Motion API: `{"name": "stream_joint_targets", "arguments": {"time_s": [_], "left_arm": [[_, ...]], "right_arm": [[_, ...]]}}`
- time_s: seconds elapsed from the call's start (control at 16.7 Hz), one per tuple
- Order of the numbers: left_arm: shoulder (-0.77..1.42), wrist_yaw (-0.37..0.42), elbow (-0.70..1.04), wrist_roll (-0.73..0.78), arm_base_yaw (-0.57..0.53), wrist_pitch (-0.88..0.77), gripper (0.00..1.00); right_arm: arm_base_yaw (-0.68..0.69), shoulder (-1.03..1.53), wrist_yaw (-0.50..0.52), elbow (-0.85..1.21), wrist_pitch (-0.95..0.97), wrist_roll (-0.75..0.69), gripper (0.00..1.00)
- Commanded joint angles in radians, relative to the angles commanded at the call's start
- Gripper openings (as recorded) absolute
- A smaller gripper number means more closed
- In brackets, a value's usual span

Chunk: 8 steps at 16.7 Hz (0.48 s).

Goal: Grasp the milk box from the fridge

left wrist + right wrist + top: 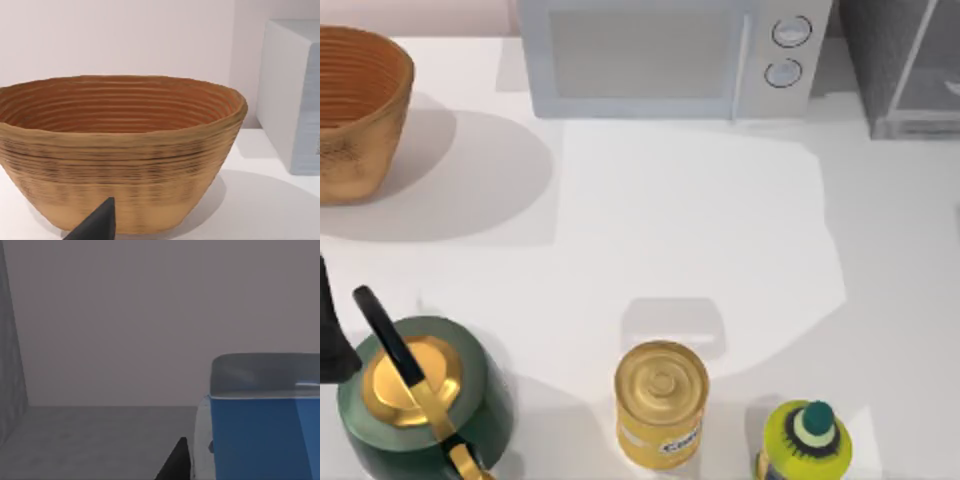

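1. Right wrist view has the milk box [260, 435] right up close, sitting on a grey floor with grey walls, so probably inside the fridge [910, 65] at the table's far right.
2. One dark fingertip [175, 465] sits just beside the box; can't tell the jaws' state.
3. Left arm is parked at the near left by the green kettle [420, 400], facing the woven basket [120, 150].

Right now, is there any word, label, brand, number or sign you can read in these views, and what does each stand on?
Yellow can: a white label band with dark lettering, too blurred to read.
Yellow-green bottle: dark marks on its side, not readable.
Microwave: two round knobs, no legible markings.
Milk box: plain blue face with a pale top in the right wrist view, no text visible.
Basket, kettle, fridge: none.
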Motion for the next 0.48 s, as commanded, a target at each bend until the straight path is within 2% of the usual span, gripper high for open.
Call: {"name": "stream_joint_targets", "arguments": {"time_s": [0.24, 0.48], "left_arm": [[0.0, 0.0, 0.0, 0.0, 0.0, 0.0, 1.0], [0.0, 0.0, 0.0, 0.0, 0.0, 0.0, 1.0]], "right_arm": [[0.0, -0.007, -0.004, -0.015, 0.011, 0.002, 0.0], [-0.013, -0.085, -0.022, -0.158, 0.083, 0.002, 0.0]]}}
